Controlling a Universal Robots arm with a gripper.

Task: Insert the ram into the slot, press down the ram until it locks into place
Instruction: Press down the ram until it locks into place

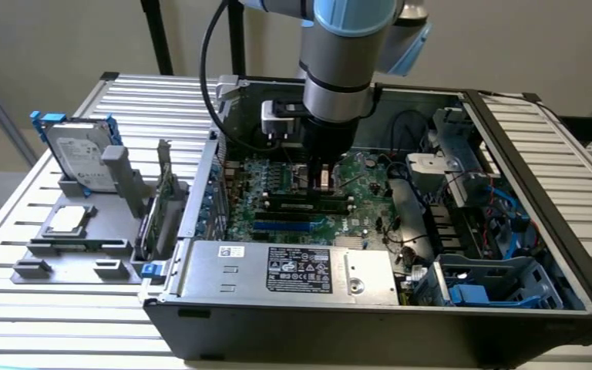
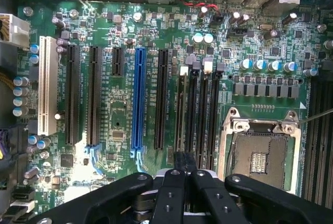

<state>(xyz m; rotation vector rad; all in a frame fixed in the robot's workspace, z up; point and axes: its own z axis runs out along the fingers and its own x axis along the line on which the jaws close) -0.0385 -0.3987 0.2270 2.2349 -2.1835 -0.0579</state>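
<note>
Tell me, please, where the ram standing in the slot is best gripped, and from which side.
Pinch the ram by its two flat faces at the long upper edge, coming straight from above. It stands on edge in the slot, with parallel slots close beside it, so only the top is free.

lab/workshop | open PC case (image 1: pixel 378 308) | slatted metal bench (image 1: pixel 543 146) | parts fixture (image 1: pixel 70 254)

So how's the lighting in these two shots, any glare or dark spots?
Exterior view: even, soft light; the case's front wall sits in shadow, and the tool darkens the motherboard beneath it. Wrist view: bright and sharp, small glints on the processor socket, while the tool's black fingers look slightly soft up close.
</note>
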